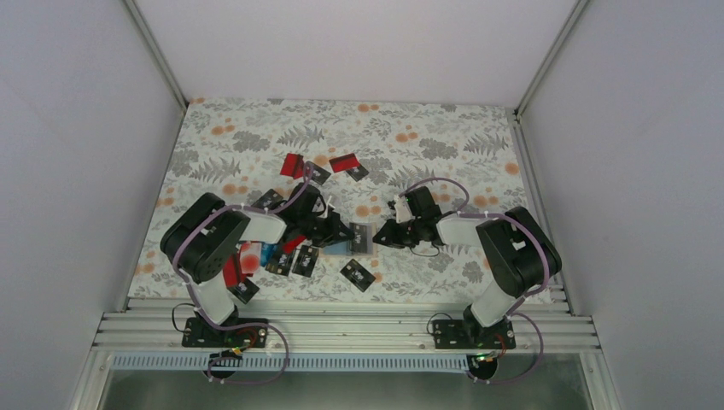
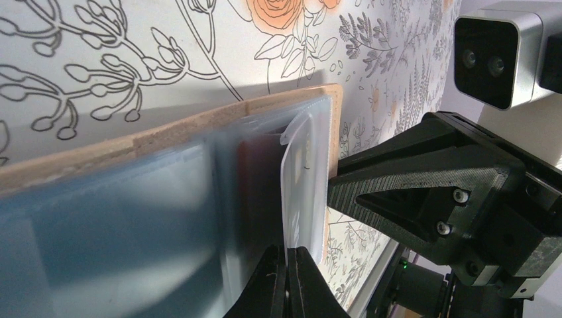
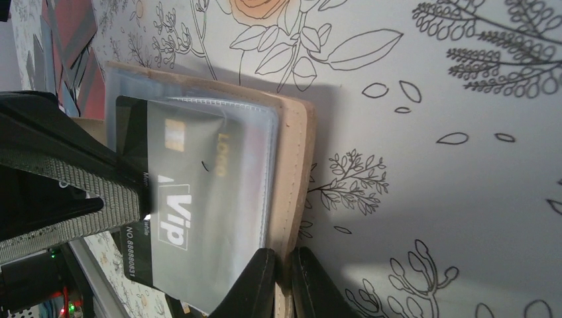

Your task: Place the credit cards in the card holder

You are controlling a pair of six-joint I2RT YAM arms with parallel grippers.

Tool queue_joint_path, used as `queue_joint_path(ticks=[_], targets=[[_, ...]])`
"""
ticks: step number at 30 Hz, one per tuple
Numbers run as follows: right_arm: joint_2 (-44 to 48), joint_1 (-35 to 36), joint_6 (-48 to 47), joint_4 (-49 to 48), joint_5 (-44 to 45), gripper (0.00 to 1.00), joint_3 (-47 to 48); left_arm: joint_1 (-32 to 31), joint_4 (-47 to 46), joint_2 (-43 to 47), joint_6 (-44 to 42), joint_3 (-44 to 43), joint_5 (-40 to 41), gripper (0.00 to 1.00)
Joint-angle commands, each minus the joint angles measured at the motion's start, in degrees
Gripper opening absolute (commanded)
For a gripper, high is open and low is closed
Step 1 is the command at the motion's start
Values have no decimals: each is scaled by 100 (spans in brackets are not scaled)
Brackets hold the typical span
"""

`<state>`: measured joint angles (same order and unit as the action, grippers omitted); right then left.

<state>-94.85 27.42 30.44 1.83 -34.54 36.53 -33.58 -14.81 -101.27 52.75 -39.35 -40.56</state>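
Note:
The card holder (image 1: 362, 238) lies open on the flowered table between my two grippers. My right gripper (image 3: 283, 266) is shut on its tan outer edge (image 3: 296, 165). A black card marked "Vip" (image 3: 136, 258) sits partly inside a clear pocket, its near end sticking out. My left gripper (image 2: 286, 257) is shut on the clear pocket's thin edge, which looks pale and glossy in the left wrist view. The holder's tan rim (image 2: 199, 129) and grey-blue inside show there. Loose red cards (image 1: 293, 164) and black cards (image 1: 357, 273) lie around.
More cards lie under and beside my left arm (image 1: 305, 260). The right gripper's black finger (image 2: 411, 185) stands close on the holder's right side. The left gripper's finger (image 3: 66, 192) overlaps the card's end. White walls enclose the table (image 1: 256, 137).

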Motion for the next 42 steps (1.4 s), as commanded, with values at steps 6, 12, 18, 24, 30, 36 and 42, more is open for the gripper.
queue_joint_path(ticks=[6, 12, 18, 24, 30, 36, 42], targets=[[-263, 180, -21, 646, 283, 10, -288, -169, -46, -287, 109, -169, 47, 2], [-274, 184, -29, 648, 290, 10, -278, -258, -66, -390, 130, -227, 61, 3], [-245, 184, -29, 668, 313, 10, -278, -298, -84, -466, 148, -231, 82, 2], [-227, 179, -38, 688, 338, 11, -278, -308, -38, -482, 126, -244, 119, 2], [-139, 180, -68, 793, 442, 11, -233, -315, 347, -321, -21, -312, 324, 3], [143, 175, -125, 1025, 651, 12, -103, -343, 1002, 47, -309, -419, 670, 15], [327, 168, -149, 1188, 771, 12, 45, -378, 1417, 353, -420, -472, 858, 27]])
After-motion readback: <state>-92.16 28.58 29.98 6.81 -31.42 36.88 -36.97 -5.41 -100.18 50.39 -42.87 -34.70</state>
